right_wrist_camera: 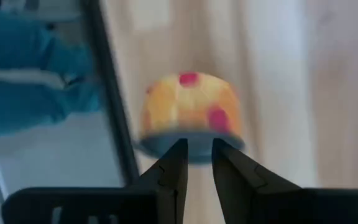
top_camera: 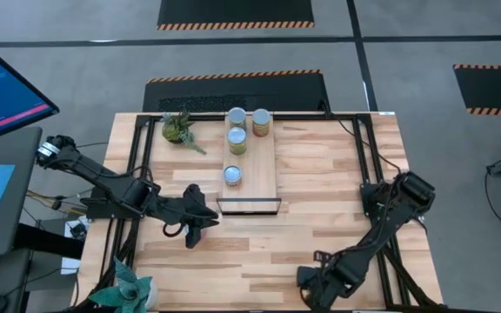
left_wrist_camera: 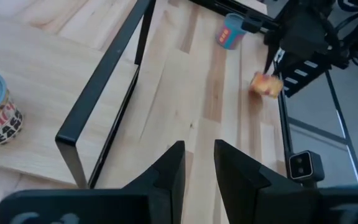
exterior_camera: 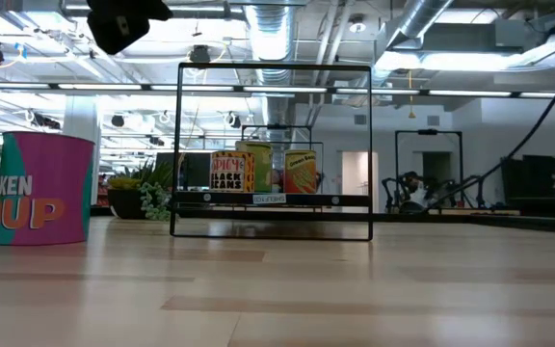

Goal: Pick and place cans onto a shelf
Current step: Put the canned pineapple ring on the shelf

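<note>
Lettering "SPICY BLACK BEANS" marks one can [exterior_camera: 232, 171] on the shelf [exterior_camera: 350, 200]; left claw [left_wrist_camera: 199, 155] and right claw [right_wrist_camera: 197, 152] gape slightly.

Shelf [top_camera: 263, 169]: long light-wood board, centre of the high view, black frame at its lower short end. Four cans upright on it: two side by side at upper end [top_camera: 237, 116] [top_camera: 261, 117], one just below [top_camera: 237, 138], one [top_camera: 232, 175] near the frame.
</note>
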